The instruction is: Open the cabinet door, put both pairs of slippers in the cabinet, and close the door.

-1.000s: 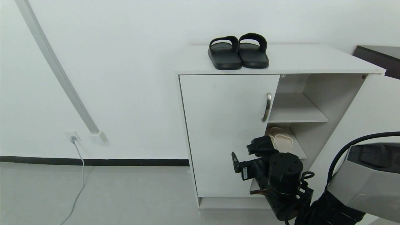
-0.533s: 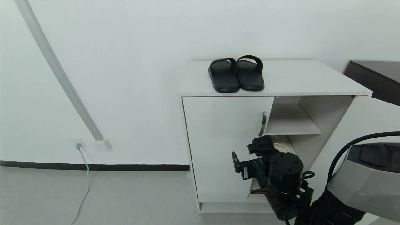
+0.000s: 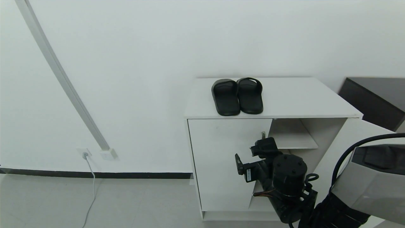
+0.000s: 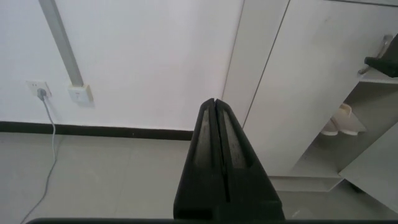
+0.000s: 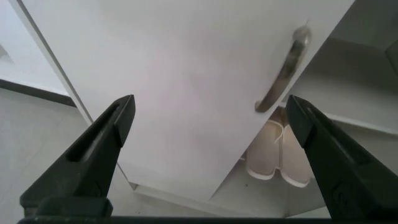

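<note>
White wall [image 3: 126, 63] backed the cabinet [image 3: 284, 98], black slippers [image 3: 237, 96] on top. Spread wide, the right pincer [image 5: 210, 106] pointed at its shut left door [image 3: 227, 164]; the left pincer [image 4: 215, 107] was pressed together.

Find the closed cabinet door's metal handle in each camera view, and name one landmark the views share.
Head view: handle, a short stub on the closed door's free edge, beside the open shelves.
Left wrist view: handle far off, higher than the pale slippers.
Right wrist view: handle close up, above the pale slippers.
Shared landmark: the closed door.
</note>
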Controlling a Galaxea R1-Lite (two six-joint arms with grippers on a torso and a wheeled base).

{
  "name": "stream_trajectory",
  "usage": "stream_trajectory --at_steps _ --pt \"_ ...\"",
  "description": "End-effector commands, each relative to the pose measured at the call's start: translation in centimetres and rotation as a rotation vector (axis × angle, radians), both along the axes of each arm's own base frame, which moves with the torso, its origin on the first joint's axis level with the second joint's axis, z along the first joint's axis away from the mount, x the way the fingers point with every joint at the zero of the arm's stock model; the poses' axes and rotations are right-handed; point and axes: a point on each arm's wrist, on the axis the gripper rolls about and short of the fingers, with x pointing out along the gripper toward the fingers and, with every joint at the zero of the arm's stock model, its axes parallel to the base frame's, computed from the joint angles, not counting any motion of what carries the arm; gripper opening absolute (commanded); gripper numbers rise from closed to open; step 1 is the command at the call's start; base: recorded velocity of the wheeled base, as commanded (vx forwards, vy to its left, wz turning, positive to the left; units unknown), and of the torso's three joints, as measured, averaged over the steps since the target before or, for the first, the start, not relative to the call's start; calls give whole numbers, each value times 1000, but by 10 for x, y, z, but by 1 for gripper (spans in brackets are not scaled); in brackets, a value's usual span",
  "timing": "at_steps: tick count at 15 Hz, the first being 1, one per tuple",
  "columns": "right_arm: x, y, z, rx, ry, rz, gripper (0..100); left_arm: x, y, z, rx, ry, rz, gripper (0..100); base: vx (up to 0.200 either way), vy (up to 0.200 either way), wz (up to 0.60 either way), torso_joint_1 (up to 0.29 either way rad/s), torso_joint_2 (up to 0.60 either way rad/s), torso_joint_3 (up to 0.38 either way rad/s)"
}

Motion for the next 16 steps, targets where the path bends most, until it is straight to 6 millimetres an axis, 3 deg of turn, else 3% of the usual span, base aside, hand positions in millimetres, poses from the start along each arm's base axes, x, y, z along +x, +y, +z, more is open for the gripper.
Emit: stream_trajectory --at_steps 1,9,16 --pt "0 0 -1 -1 1 0 100 0 0 0 0 1 1 0 0 0 0 232 -540 -315" --pt "0 0 0 0 0 0 100 0 0 0 -1 1 1 0 0 0 0 249 -562 -319" --pt "8 2 7 -19 -36 33 100 0 0 0 5 3 1 0 0 0 0 144 -313 -168"
